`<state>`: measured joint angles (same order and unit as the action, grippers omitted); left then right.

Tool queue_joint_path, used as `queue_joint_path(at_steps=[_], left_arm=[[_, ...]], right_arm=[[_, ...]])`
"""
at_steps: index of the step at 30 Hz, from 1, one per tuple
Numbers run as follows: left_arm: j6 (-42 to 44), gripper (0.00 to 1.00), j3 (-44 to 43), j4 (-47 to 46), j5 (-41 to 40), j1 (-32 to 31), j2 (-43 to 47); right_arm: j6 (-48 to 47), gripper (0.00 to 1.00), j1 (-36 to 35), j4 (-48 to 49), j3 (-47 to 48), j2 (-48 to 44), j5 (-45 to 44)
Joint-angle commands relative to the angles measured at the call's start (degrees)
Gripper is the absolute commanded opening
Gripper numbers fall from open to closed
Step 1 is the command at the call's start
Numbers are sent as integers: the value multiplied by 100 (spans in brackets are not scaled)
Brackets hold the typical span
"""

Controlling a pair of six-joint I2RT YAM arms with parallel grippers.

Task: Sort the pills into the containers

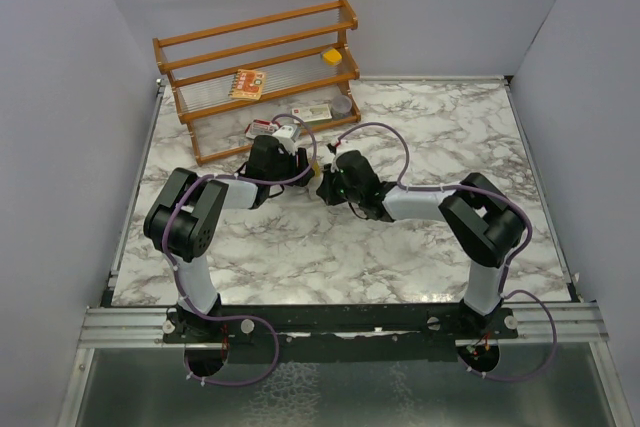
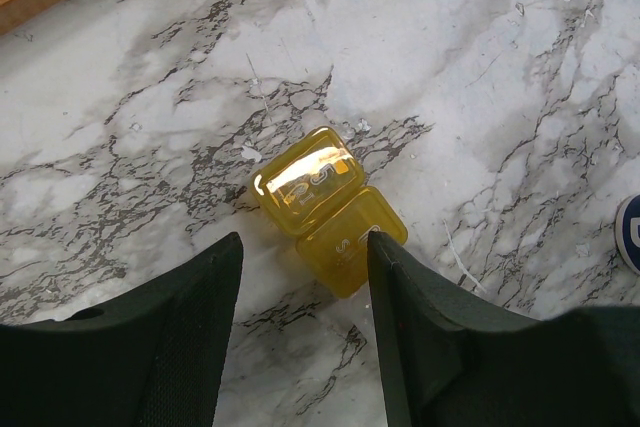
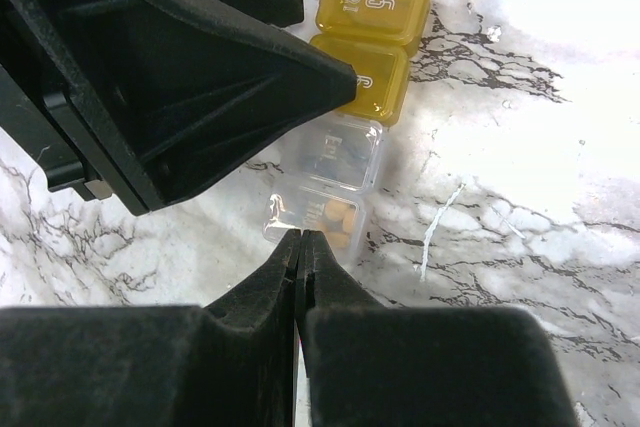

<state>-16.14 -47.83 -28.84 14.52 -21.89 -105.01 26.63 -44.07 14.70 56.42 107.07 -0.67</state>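
Note:
A strip of small lidded compartments lies on the marble table, two yellow [image 2: 320,202] and two clear [image 3: 335,162]. The nearest clear one holds a few tiny orange-yellow pills [image 3: 340,219]. My left gripper [image 2: 303,242] is open above the yellow end, its right finger [image 2: 400,287] at the edge of the near yellow compartment [image 3: 372,82]. My right gripper [image 3: 300,237] is shut and empty, its tips at the rim of the compartment with the pills. In the top view both grippers [image 1: 305,165] [image 1: 325,187] meet mid-table. No grey bottle or clear vial shows.
A wooden rack [image 1: 260,67] stands at the back left with a spiral-bound notebook [image 1: 247,83] and a yellow cube [image 1: 332,56]. A low grey tin [image 1: 341,105] and flat boxes [image 1: 305,115] lie in its lowest section. Grey walls enclose the table.

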Motion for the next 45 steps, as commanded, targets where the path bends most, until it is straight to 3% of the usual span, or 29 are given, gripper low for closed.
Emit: queue_joint_path(at_steps=[1, 33, 45], left_arm=[[94, 54, -30, 309, -182, -34, -45], [32, 54, -77, 309, -166, -32, -108], [23, 54, -84, 309, -169, -31, -120]], right_arm=[[-248, 1, 5, -330, 157, 65, -256], [-847, 1, -296, -248, 495, -243, -209], [-765, 1, -301, -304, 692, 221, -249]])
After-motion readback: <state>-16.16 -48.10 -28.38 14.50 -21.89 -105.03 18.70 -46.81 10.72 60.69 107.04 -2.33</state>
